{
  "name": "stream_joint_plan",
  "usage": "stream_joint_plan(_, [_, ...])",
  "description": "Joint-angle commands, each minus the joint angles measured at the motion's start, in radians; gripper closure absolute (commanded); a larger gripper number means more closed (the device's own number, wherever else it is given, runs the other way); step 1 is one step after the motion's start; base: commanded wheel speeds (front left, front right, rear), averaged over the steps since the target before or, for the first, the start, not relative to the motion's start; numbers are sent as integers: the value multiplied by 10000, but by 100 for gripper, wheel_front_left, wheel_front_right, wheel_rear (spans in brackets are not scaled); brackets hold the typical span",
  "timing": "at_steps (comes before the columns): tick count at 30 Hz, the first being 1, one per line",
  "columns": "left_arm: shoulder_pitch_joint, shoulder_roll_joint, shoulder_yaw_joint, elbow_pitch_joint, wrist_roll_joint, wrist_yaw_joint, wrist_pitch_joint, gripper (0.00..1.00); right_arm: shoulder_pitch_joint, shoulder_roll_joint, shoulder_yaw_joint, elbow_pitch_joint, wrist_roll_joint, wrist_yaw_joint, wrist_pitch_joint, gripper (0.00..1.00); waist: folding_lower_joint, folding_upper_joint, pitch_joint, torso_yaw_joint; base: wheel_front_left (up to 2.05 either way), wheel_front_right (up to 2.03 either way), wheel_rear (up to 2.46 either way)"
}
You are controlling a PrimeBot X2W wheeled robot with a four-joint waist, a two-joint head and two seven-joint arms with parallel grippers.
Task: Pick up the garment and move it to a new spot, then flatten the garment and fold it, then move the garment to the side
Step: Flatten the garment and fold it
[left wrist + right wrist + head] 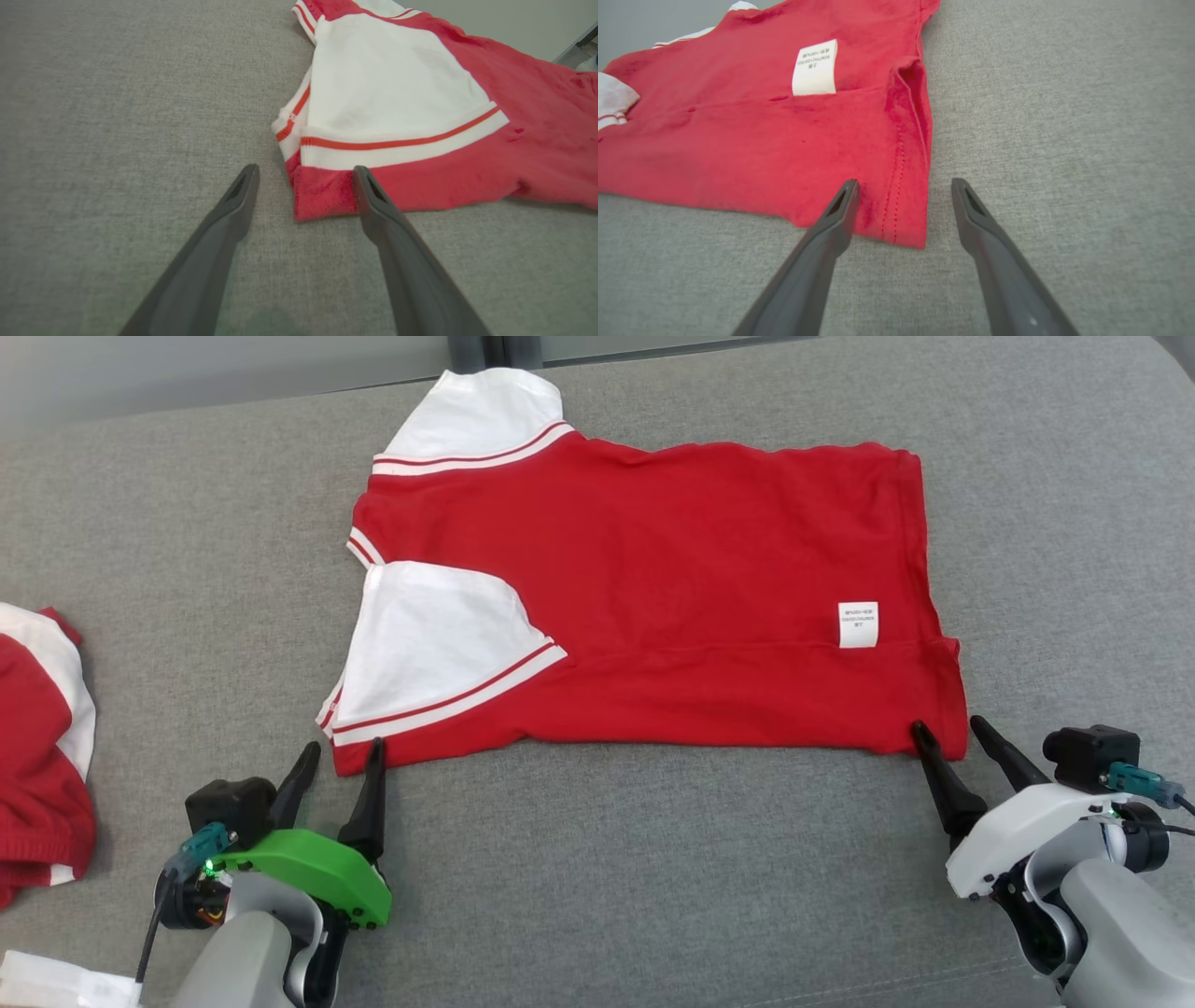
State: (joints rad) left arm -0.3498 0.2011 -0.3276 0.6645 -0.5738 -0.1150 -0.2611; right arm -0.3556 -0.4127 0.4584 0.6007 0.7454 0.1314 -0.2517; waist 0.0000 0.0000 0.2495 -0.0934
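Observation:
The garment (653, 588) is a red T-shirt with white sleeves, lying flat on the grey surface with its near edge folded over toward the middle. My left gripper (341, 751) stands open at the shirt's near left corner (322, 196), fingers straddling that corner with nothing gripped. At the near right hem corner (901, 219) my right gripper (948, 728) is open too, one finger over the cloth and one on bare surface. A white care label (858, 623) shows near the hem, and again as the label (815, 67) in the right wrist view.
Another red and white garment (37, 756) lies bunched at the left edge. A white object (56, 980) sits at the bottom left corner. The grey padded surface (653, 877) runs bare along the near side, and its far edge (233, 411) meets a pale floor.

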Motion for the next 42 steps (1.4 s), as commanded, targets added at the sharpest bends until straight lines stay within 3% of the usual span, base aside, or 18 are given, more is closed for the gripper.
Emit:
stream_joint_plan(1, [-269, -5, -43, 129, 17, -39, -30, 0, -178, 90, 74, 132, 40, -15, -37, 0, 0, 0, 55, -12, 0, 0, 0])
stream_joint_plan(3, [-400, -101, -104, 334, -54, -67, -5, 0, -300, 217, 200, 362, 118, -15, 13, 0, 0, 0, 90, -44, 0, 0, 0])
stream_joint_plan(4, [-472, -129, -145, 434, -94, -67, 25, 52, -345, 264, 270, 485, 154, -15, 70, 39, 0, 0, 103, -55, 0, 0, 0])
stream_joint_plan(5, [-568, -113, -195, 563, -96, -87, 27, 91, -423, 344, 338, 606, 205, -15, 68, 71, 0, 0, 116, -71, 0, 0, 0])
stream_joint_plan(6, [-681, -118, -281, 769, -127, -101, 20, 100, -533, 478, 465, 821, 300, -15, 52, 100, 0, 0, 99, -100, 0, 0, 0])
stream_joint_plan(13, [-507, -154, -279, 740, -303, -149, -35, 100, -489, 648, 399, 1275, 601, -16, -121, 100, 0, 0, -492, 38, 0, 0, 0])
stream_joint_plan(23, [1708, -429, 198, -1125, -212, -76, -42, 100, 920, -121, -28, 246, 381, -16, -135, 100, 0, 0, -1604, 321, 0, 0, 0])
stream_joint_plan(29, [2985, -732, -34, -1933, -34, 130, -43, 100, 1804, -579, -384, -161, 600, -16, 75, 100, 0, 0, -1817, 505, 0, 0, 0])
stream_joint_plan(32, [3250, -770, -69, -1982, -23, 188, -43, 100, 2073, -521, -593, -251, 643, -16, 173, 100, 0, 0, -1894, 539, 0, 0, 0])
stream_joint_plan(33, [3326, -828, -35, -1970, -95, 212, -43, 100, 2138, -470, -643, -268, 591, -16, 199, 76, 0, 0, -1933, 545, 0, 0, 0])
stream_joint_plan(34, [3381, -876, -34, -1935, -173, 197, -43, 100, 2183, -435, -684, -275, 535, -16, 197, 30, 0, 0, -1969, 554, 0, 0, 0])
stream_joint_plan(35, [3409, -882, -83, -1870, -131, 227, -41, 65, 2241, -360, -740, -268, 529, -16, 207, 0, 0, 0, -1992, 555, 0, 0, 0])
stream_joint_plan(36, [3404, -879, -114, -1840, -77, 248, -41, 0, 2272, -307, -770, -246, 475, -16, 202, 0, 0, 0, -2019, 551, 0, 0, 0])
stream_joint_plan(42, [3281, -872, 349, -2120, 51, 327, -41, 0, 2069, 11, -1417, -375, -178, -15, -48, 0, 0, 0, -2158, 449, 0, 0, 0])
